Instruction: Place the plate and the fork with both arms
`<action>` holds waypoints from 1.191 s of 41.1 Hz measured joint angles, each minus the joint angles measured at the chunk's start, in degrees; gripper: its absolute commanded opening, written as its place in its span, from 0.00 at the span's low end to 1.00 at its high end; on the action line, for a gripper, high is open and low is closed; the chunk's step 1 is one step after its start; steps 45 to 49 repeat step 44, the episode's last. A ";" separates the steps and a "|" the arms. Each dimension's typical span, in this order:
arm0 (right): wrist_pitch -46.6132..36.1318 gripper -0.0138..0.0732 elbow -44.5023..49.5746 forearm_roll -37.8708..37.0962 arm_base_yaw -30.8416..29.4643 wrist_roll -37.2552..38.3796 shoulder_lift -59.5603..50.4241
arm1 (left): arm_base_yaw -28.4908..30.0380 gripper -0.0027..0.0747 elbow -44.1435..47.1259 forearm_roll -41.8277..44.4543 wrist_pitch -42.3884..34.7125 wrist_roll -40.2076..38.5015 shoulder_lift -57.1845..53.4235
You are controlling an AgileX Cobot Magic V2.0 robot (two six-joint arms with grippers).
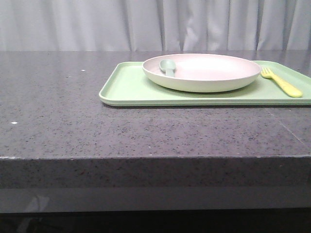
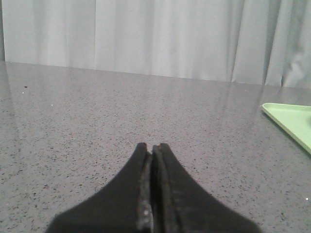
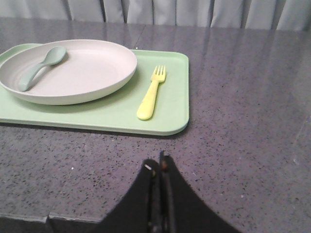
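The left arm's black angular fingers are pressed together over bare speckled grey stone table, holding nothing, the flat light-green rectangular tray off to one side. On it, the grey-green spoon lies in the round off-white shallow plate; the small pale-yellow plastic fork lies beside it, beyond the right arm's closed, empty fingers, nothing between.

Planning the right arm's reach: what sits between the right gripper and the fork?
In the right wrist view, only bare grey tabletop and the green tray's near rim lie between the shut right gripper and the fork.
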 measured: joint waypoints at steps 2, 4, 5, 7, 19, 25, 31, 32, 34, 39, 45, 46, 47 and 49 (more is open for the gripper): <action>-3.55 0.08 3.73 0.00 -0.21 0.00 -2.02 | 0.00 0.01 0.00 0.00 0.00 0.00 0.00; -6.19 0.08 6.42 -0.03 -0.72 0.00 -3.34 | 0.00 0.01 0.00 0.00 0.00 0.00 0.00; -7.49 0.08 7.74 -0.03 -0.80 0.00 -3.51 | 0.00 0.01 0.00 0.00 0.00 0.00 0.00; -9.51 0.08 9.64 -0.03 -1.17 0.00 -3.75 | 0.00 0.01 0.00 0.00 0.00 0.00 0.00; -15.32 0.08 11.07 -0.03 -1.51 0.00 -3.84 | 0.00 0.01 0.00 0.00 0.10 0.00 0.00; -15.61 0.08 11.07 -0.03 -1.51 -0.11 -3.84 | 0.00 0.01 0.00 0.00 0.10 0.00 0.00; -15.60 0.08 11.07 -0.03 -1.51 -0.11 -3.84 | 0.00 0.01 0.00 0.00 0.10 0.00 0.00; -15.60 0.08 11.07 -0.03 -1.51 -0.11 -3.84 | 0.00 0.01 0.00 0.00 0.10 0.00 0.00; -15.60 0.08 11.07 -0.03 -1.51 -0.11 -3.84 | 0.00 0.01 0.00 0.00 0.10 0.00 0.00; -15.60 0.08 11.07 -0.03 -1.51 -0.11 -3.84 | 0.00 0.01 0.00 0.00 0.10 0.00 0.00; -15.60 0.08 11.07 -0.03 -1.51 -0.11 -3.84 | 0.00 0.01 0.00 0.00 0.10 0.00 0.00; -15.60 0.08 11.07 -0.03 -1.51 -0.11 -3.84 | 0.00 0.01 0.00 0.00 0.10 0.00 0.00; -15.60 0.08 11.07 -0.03 -1.51 -0.11 -3.84 | 0.00 0.01 0.00 0.00 0.10 0.00 0.00; -15.60 0.08 11.07 -0.03 -1.51 -0.11 -3.84 | 0.00 0.01 0.00 0.00 0.10 0.00 0.00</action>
